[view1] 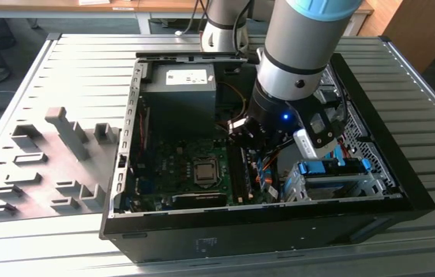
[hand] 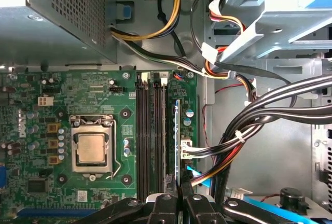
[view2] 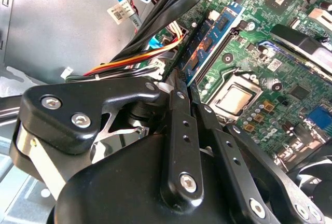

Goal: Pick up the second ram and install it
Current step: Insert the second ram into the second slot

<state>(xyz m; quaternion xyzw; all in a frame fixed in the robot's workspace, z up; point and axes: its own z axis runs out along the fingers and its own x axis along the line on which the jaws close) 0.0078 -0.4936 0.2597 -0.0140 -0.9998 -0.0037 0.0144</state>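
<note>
Tool [hand: 178, 203] lowered into the open case [view1: 371, 109], pinching the second ram [hand: 177, 146].

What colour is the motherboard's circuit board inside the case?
Green; the motherboard shows best in the first wrist view, with the gripper close above its memory slots.

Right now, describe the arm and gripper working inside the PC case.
The arm is a thick grey cylinder with a light blue band near the top and a black wrist section carrying a small blue light. The gripper is matte black, with angular linkage plates, silver screw heads and narrow perforated fingers.
</note>
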